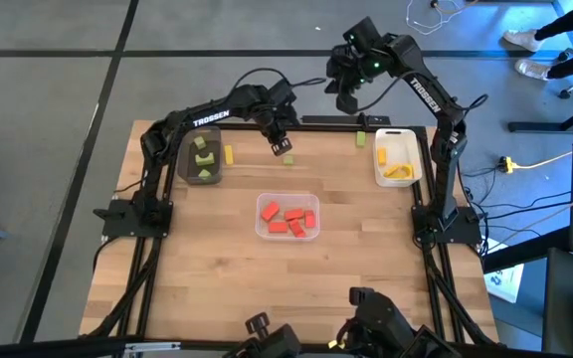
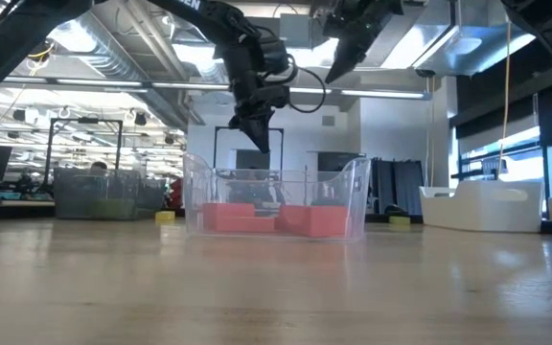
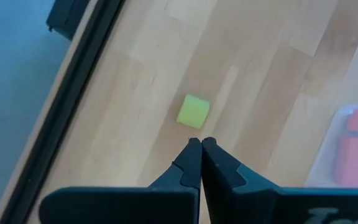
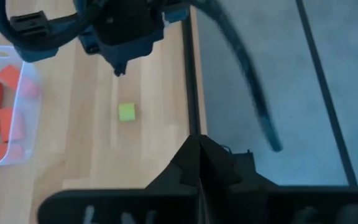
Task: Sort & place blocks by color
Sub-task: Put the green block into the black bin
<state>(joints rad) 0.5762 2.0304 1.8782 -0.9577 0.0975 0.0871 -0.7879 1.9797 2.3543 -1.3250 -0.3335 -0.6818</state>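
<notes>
My left gripper (image 1: 281,149), fingers pressed together and empty, hovers beside a small light-green cube block (image 1: 287,159). My right gripper (image 1: 346,102), likewise closed, hangs beyond the wooden table (image 1: 217,259).

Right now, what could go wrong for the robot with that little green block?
The left gripper is shut just above the green block, so lowering it like that could knock the block away instead of picking it up. The block also lies near the table's far edge, so a push might send it off.
</notes>
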